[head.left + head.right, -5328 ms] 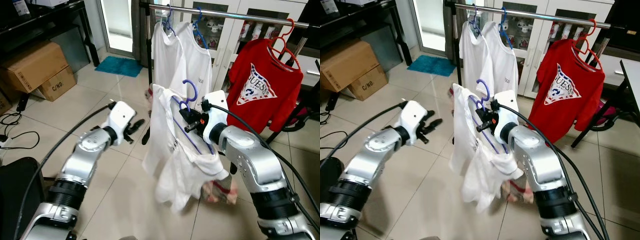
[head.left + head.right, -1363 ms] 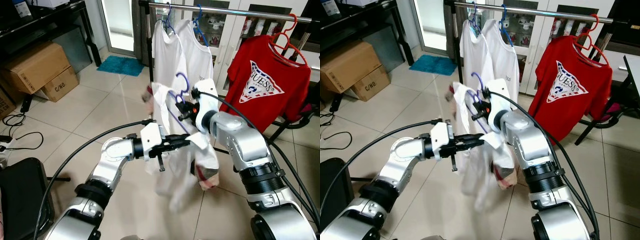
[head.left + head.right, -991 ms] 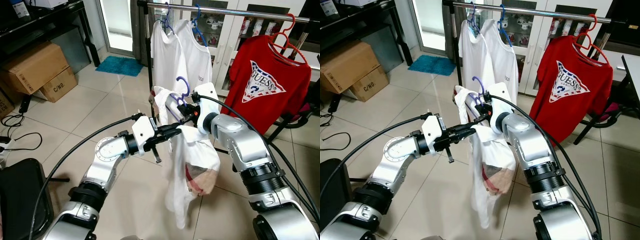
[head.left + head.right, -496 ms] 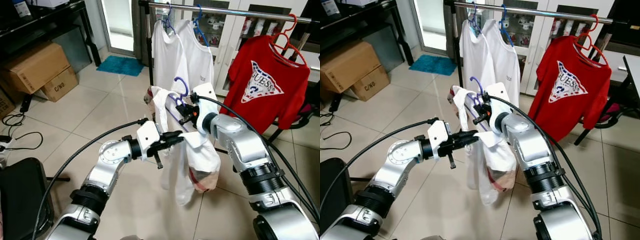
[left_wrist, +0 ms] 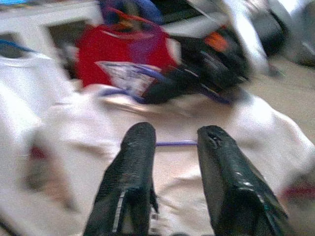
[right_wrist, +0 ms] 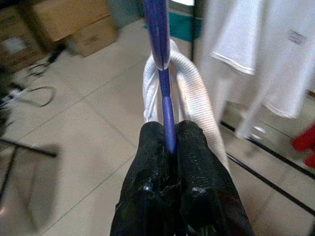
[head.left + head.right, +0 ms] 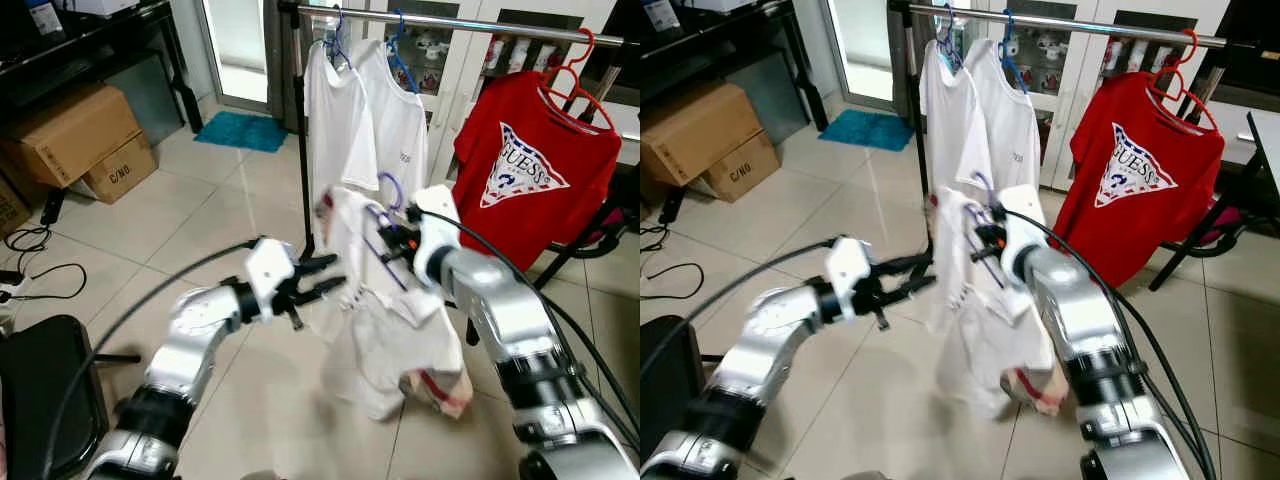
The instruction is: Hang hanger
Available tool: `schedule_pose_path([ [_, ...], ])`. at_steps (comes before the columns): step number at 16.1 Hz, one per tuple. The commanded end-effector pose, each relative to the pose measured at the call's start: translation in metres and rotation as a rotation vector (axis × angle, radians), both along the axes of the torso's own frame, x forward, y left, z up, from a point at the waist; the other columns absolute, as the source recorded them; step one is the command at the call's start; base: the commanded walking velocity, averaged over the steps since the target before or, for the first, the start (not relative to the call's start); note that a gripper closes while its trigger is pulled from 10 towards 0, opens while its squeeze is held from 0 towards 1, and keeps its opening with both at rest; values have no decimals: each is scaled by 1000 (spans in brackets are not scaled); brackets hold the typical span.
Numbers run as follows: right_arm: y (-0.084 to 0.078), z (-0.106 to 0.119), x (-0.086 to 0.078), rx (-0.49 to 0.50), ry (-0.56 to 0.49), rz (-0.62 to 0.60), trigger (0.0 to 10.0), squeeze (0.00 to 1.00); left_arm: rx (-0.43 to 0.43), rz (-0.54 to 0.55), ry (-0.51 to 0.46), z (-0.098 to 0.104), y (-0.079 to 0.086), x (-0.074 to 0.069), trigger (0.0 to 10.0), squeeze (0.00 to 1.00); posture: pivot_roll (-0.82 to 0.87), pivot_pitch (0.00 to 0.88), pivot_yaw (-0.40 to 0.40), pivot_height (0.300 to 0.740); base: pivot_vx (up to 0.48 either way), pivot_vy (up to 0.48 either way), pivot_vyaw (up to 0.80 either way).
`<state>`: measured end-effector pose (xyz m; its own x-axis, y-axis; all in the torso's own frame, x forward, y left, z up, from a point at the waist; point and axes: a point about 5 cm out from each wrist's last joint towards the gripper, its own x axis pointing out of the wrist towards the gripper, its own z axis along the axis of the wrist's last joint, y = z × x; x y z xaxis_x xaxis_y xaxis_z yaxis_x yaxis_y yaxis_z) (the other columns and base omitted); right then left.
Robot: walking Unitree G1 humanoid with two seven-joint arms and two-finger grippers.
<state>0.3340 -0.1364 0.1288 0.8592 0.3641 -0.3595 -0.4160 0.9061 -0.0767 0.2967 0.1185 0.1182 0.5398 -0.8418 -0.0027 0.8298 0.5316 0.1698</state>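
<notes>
My right gripper [image 7: 397, 244] is shut on the purple hanger [image 6: 159, 44], gripping its stem just below the hook [image 7: 390, 185]. A white T-shirt [image 7: 385, 320] hangs crumpled from this hanger, with a red-patterned patch low at the right. The shirt's collar loops around the stem [image 6: 189, 93]. To the shirt's left my left gripper [image 7: 324, 277] is open, its fingers [image 5: 135, 152] pointing at the fabric without holding it. Behind runs the clothes rail [image 7: 450, 22], above and beyond the held hanger.
On the rail hang two white T-shirts [image 7: 345, 110] on blue hangers and a red T-shirt [image 7: 520, 170] on a red hanger. Cardboard boxes [image 7: 70, 135] stand at the left by a blue mat [image 7: 240, 132]. Cables [image 7: 30, 270] and a black seat [image 7: 35, 390] lie lower left.
My left gripper has drawn back from the shirt to the left with its fingers spread. The right gripper, hanger and shirt have shifted right, and the shirt hangs lower and more bunched.
</notes>
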Motion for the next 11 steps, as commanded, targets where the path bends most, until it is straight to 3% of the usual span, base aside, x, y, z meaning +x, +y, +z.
schedule_pose_path([
  [1, -9, 7, 0, 6, -61, -58, 10000, 0, -54, 87, -7, 10, 9, 2, 10000, 1000, -83, 0, 48, 740, 0, 0, 0],
  [2, -19, 0, -5, 18, -55, -137, 10000, 0, -93, 206, 48, 11, 21, 1, 10000, 0, -76, 0, 44, 740, 0, 0, 0],
  [3, -27, -8, -10, 28, -43, -196, 10000, 0, -121, 297, 79, 10, 31, -2, 10000, 0, -64, 0, 33, 740, 0, 0, 0],
  [4, -36, -23, -22, 37, -9, -285, 10000, 0, -124, 458, 76, 6, 44, -5, 10000, 0, -48, 0, 17, 740, 0, 0, 0],
  [5, -39, -28, -28, 41, 4, -313, 10000, 0, -129, 514, 81, 4, 49, -7, 10000, 0, -45, 0, 12, 740, 0, 0, 0],
  [6, -40, -36, -36, 77, 34, -343, 10000, 0, -114, 627, 88, 0, 58, -8, 10000, 0, -43, 0, 6, 740, 0, 0, 0],
  [7, -42, -42, -46, 67, 30, -373, 10000, 0, -30, 763, 84, -8, 68, -10, 10000, 0, -36, 0, -16, 740, 0, 0, 0],
  [8, -44, -44, -52, 52, 0, -421, 10000, 0, -34, 836, 65, -11, 73, -13, 10000, 0, -34, 0, -21, 740, 0, 0, 0],
  [9, -44, -42, -58, 105, -33, -452, 10000, 0, -67, 883, 114, -13, 72, -17, 10000, 0, -35, 5, -30, 740, 244, 0, 0],
  [11, -46, -48, -67, 113, -30, -502, 10000, 0, -82, 893, 151, -15, 69, -24, 10000, 0, -44, 19, -24, 740, 349, 0, 0],
])
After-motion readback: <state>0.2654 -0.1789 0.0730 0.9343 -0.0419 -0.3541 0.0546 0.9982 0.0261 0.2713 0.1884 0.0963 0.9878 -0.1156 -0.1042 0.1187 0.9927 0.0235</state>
